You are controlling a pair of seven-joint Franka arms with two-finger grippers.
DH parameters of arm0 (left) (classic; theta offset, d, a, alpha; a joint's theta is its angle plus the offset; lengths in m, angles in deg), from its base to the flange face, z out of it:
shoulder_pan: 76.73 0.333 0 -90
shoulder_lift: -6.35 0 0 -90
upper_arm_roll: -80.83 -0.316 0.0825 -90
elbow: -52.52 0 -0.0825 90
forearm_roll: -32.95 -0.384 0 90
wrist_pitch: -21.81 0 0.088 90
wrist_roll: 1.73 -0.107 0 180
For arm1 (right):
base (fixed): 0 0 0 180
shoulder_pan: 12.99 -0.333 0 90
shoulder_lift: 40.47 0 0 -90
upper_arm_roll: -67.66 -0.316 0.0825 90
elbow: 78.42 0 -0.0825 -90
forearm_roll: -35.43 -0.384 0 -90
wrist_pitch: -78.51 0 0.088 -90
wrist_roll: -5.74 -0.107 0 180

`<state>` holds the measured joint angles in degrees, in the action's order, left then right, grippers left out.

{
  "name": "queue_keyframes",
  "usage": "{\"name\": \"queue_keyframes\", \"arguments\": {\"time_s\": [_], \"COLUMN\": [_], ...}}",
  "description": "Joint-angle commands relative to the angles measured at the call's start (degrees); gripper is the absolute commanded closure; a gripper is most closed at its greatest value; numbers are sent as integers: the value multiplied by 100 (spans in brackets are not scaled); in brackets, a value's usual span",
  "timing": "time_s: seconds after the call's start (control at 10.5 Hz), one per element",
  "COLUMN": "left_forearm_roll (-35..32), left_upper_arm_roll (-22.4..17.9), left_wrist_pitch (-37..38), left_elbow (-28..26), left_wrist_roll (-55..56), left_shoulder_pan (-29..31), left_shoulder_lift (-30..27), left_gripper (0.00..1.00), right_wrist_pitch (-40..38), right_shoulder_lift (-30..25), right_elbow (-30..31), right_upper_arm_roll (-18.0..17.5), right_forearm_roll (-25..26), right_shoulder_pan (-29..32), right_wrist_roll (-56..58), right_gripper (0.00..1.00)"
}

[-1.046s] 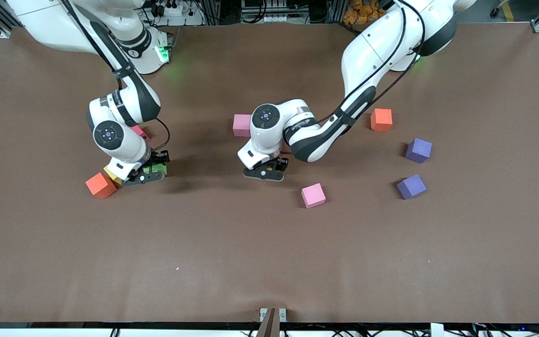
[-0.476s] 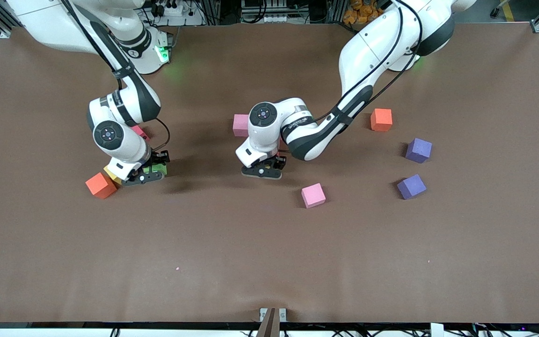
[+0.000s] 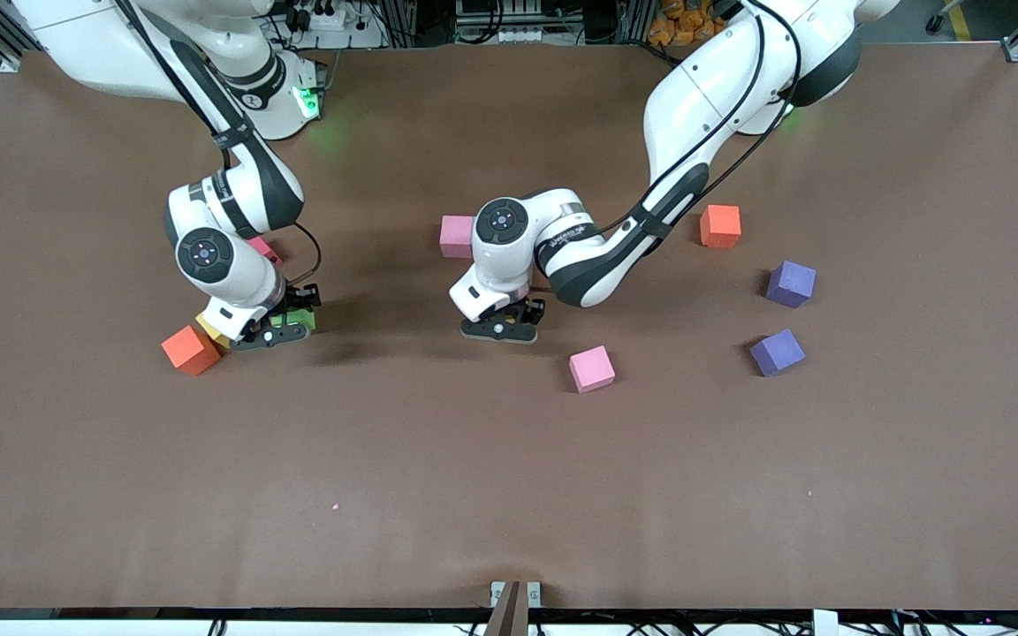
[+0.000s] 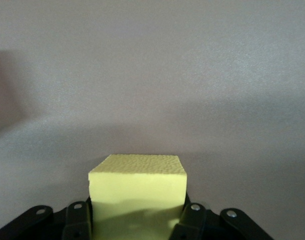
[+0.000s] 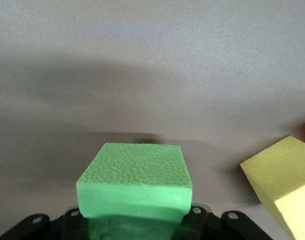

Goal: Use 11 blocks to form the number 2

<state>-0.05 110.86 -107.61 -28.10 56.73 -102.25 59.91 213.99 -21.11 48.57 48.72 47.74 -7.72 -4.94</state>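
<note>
From the front camera, the left gripper [image 3: 498,329] is hanging over the middle of the table [image 3: 474,495], and it is drifting: half a second back it sat a touch toward the right arm's end and higher in the view, now it is back where it was a second ago. A small wobble, not a real transfer yet. The right gripper [image 3: 272,334] is not budging at all, parked low beside the orange block [image 3: 190,350] and a yellow block [image 3: 211,330], with a sliver of green block [image 3: 301,318] peeking out at its fingers.

Loose blocks are lying well apart: a pink block [image 3: 592,368] near the left gripper, another pink block [image 3: 456,237] by that arm's wrist, a second orange block [image 3: 720,225], and two purple ones [image 3: 790,283] [image 3: 777,352] toward the left arm's end. No number 2 is taking shape yet; the task looks barely begun.

Switching to the left wrist view: the left gripper [image 4: 137,220] is clamped on a pale yellow block [image 4: 137,187], bare table ahead of it.

Over to the right wrist view: the right gripper [image 5: 135,222] is squeezing the green block [image 5: 135,177], with the yellow block [image 5: 285,175] sitting just beside it.

Both hands are loaded, so I'd judge placing comes next.
</note>
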Motion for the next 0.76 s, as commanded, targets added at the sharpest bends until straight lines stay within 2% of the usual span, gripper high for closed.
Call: {"name": "queue_keyframes", "arguments": {"time_s": [0.0, 0.1, 0.38, 0.67], "left_forearm_roll": [48, 48, 100, 135], "left_upper_arm_roll": [-32, -32, -32, 3], "left_wrist_pitch": [40, 40, 241, 304], "left_elbow": [-68, -68, -15, 2], "left_wrist_roll": [-10, 25, 25, 226], "left_shoulder_pan": [-14, -14, 74, 416], "left_shoulder_lift": [-56, -65, -398, -890], "left_gripper": [30, 0, 0, 0], "right_wrist_pitch": [-74, -74, -74, -56], "right_shoulder_lift": [-108, -108, -90, -90], "right_elbow": [45, 45, 45, 10], "right_upper_arm_roll": [-100, -100, -100, -100], "right_forearm_roll": [-53, -53, -53, -53], "right_shoulder_pan": [106, 106, 106, 97], "right_wrist_roll": [-57, -57, -57, -48], "right_gripper": [65, 65, 65, 65]}}
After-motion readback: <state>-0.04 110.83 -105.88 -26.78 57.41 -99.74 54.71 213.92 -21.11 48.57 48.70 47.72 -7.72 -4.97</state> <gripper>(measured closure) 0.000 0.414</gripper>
